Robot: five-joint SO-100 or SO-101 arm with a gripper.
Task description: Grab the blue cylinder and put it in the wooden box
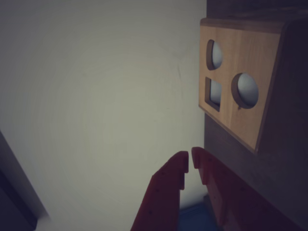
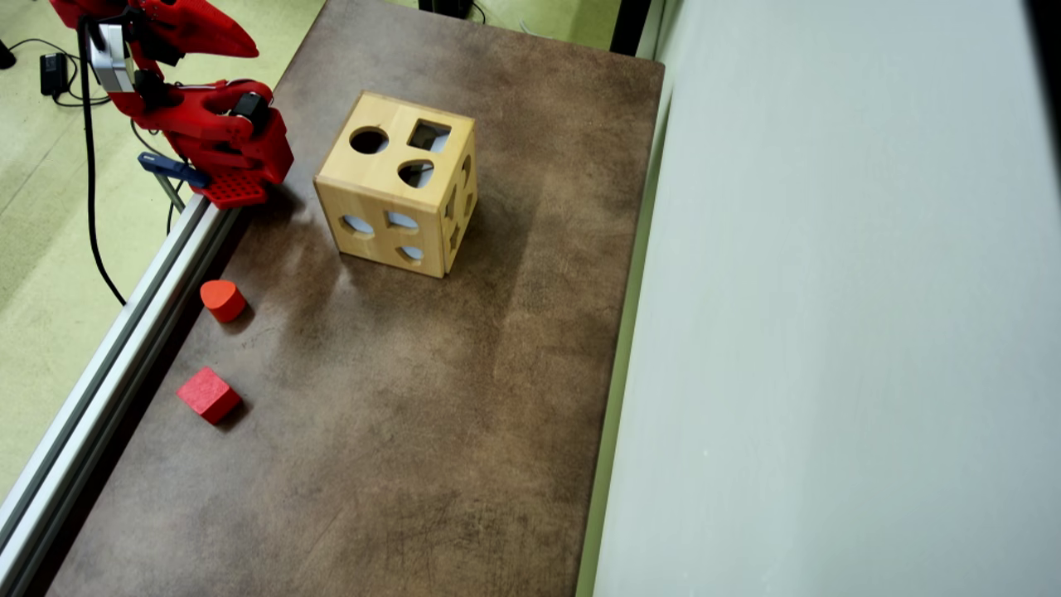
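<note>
The wooden box stands on the brown table, up and left of centre in the overhead view, with shaped holes in its faces. The wrist view shows the box at the upper right. No blue cylinder shows on the table in either view. My red gripper is raised at the top left corner, above the arm's base and left of the box. In the wrist view the gripper has its tips almost touching, with nothing between them. A dim blue patch shows low between the fingers; I cannot tell what it is.
A red rounded block and a red cube lie near the table's left edge. An aluminium rail runs along that edge. A blue clamp sits by the arm's base. A pale wall bounds the right side.
</note>
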